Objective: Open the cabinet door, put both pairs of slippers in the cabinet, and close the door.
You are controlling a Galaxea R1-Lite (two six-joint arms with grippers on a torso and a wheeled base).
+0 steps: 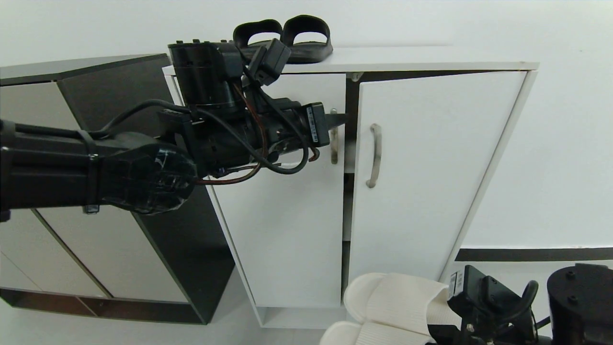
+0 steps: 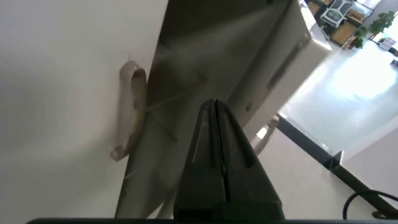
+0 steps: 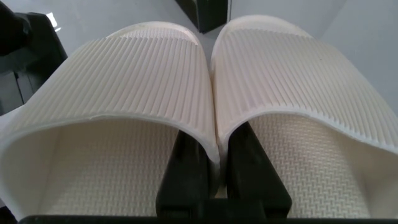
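White slippers (image 1: 397, 302) are sitting lowest in the head view, just in front of the white cabinet's (image 1: 431, 60) base, hanging side by side off the right gripper (image 3: 216, 180). That gripper is pinching the two touching inner walls of the pair between its fingers (image 3: 186, 174), one finger sitting inside each slipper, so it is holding both with a narrow grip.

Left gripper (image 1: 339, 119) is reaching out level at the upper part of the cabinet front. Its fingers (image 2: 205, 143) are pressing flat together with nothing between them. The tip is poking at the dark gap between the two doors, just beside the left door's handle (image 1: 334, 143) and apart from it in the wrist view.

Left door (image 1: 282, 230) is lying flush. Right door (image 1: 421, 191) is showing a dark strip along its top and inner edge, looking slightly ajar. Its handle (image 1: 375, 155) is standing free, near the gap.

Black slippers (image 1: 287, 40) are resting as a pair on the cabinet top toward its left end, partly hiding behind the left arm's wrist.

Dark cabinet (image 1: 96, 72) is standing next to the white one on the robot's left.
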